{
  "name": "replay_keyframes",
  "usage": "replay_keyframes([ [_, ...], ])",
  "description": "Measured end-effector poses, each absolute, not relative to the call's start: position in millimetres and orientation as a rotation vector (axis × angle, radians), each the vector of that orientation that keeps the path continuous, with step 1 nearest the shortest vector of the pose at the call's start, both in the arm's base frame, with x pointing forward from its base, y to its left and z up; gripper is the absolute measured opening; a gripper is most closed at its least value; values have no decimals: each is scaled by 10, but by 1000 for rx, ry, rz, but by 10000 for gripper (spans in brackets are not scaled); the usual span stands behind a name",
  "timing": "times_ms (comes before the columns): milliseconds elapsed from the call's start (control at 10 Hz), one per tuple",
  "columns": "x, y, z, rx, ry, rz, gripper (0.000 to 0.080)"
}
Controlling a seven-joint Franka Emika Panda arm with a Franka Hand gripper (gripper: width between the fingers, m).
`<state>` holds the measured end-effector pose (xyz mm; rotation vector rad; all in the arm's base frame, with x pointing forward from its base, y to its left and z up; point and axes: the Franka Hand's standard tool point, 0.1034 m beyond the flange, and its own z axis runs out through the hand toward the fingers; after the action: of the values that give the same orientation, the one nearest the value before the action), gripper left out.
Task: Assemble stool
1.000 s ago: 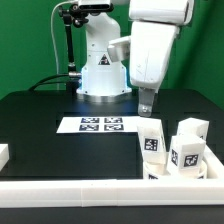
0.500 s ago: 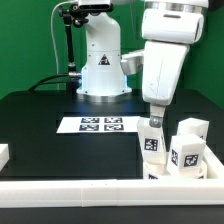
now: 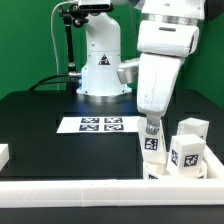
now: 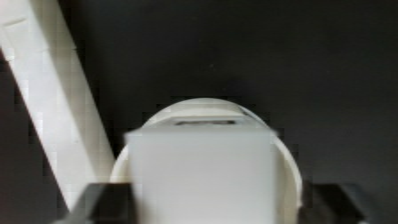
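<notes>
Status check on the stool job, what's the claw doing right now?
Claw down on the upright leg, fingers either side. Other legs standing close beside it. Marker board clear of the claw.

txt: none legible | tags on legs (image 3: 153, 143) + marker board (image 3: 100, 125): patterns only

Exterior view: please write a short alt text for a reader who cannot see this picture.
A white robot arm reaches down so that its gripper meets the top of an upright white stool leg bearing a marker tag. More tagged stool parts stand beside it on the black table, with the marker board behind.
</notes>
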<state>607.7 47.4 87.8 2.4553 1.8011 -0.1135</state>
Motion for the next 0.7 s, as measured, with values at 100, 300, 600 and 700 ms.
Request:
replay_keyframes([
  [100, 6084, 460, 883, 2458, 1798, -113, 334],
  [300, 6078, 450, 878, 2498, 1740, -112, 335],
  [600, 6074, 445, 875, 2610, 1560, -102, 335],
  [700, 6069, 427, 872, 2680, 1438, -103, 335],
])
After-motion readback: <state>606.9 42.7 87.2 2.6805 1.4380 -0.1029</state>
